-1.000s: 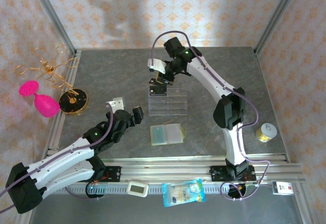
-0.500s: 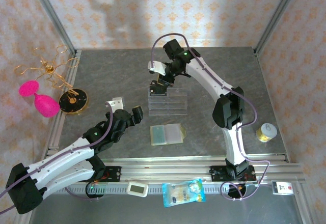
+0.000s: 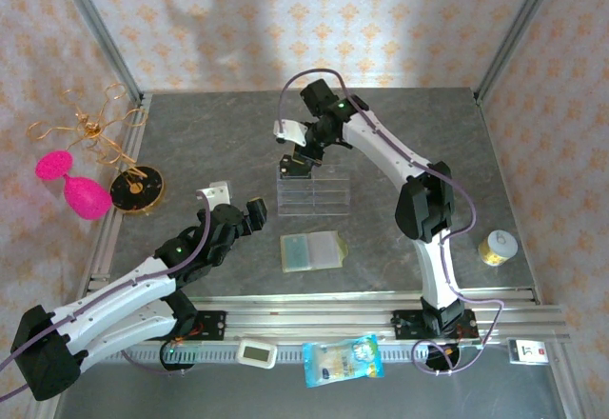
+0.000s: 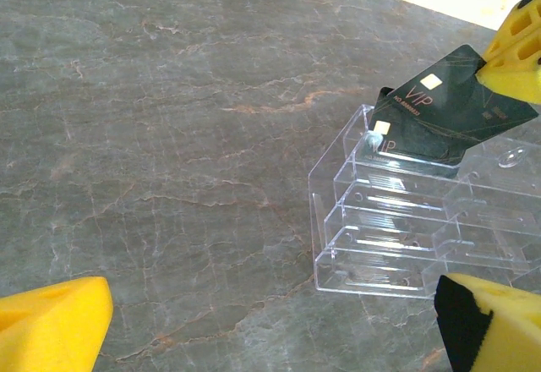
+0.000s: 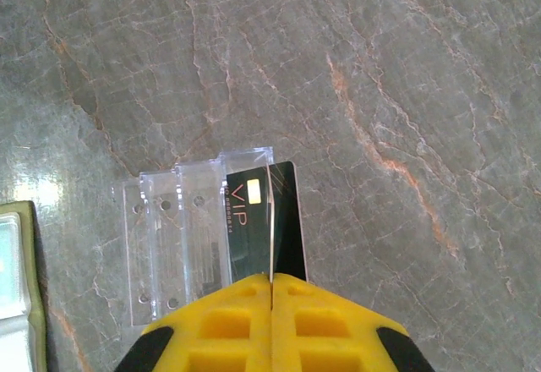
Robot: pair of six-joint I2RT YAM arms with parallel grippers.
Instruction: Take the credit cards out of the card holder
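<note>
The right gripper (image 5: pixel 271 281), pinched shut on a dark VIP card (image 4: pixel 461 101) held on edge, pointed it down at the clear tray (image 4: pixel 380 245)'s end slot, where another card (image 4: pixel 406 142) leaned.

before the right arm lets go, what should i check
1. right gripper shut on the held dark card: ok
2. held dark card's lower edge seated in the clear tray: cannot tell
3. second dark card resting in the clear tray: ok
4. left gripper open, apart from the clear tray: ok
5. card holder emptied: not ok, teal card inside
</note>
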